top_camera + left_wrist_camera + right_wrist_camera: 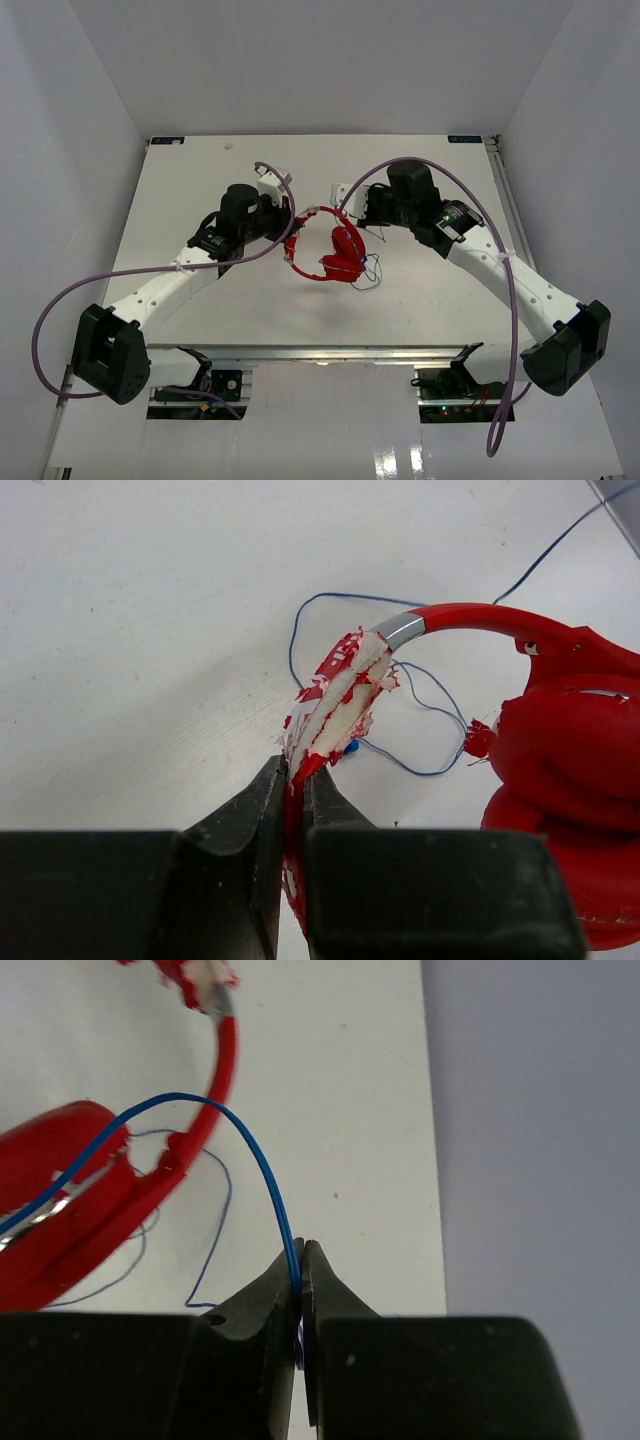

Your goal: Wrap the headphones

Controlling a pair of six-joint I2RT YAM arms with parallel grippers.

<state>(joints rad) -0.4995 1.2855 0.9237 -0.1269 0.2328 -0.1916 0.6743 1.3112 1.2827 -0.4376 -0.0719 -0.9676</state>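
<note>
The red headphones hang above the middle of the table, their two earcups folded together. My left gripper is shut on the headband's worn, peeling padded part, at the headphones' left side. My right gripper is shut on the thin blue cable, which arcs up from the jaws and runs over to an earcup. In the overhead view this gripper hangs just behind the headphones. More blue cable lies in loose loops on the table, and a small blue plug shows under the headband.
The white table is boxed in by white walls. Its right edge runs well away from my right gripper. Thick purple robot cables loop beside both arms, one on each side.
</note>
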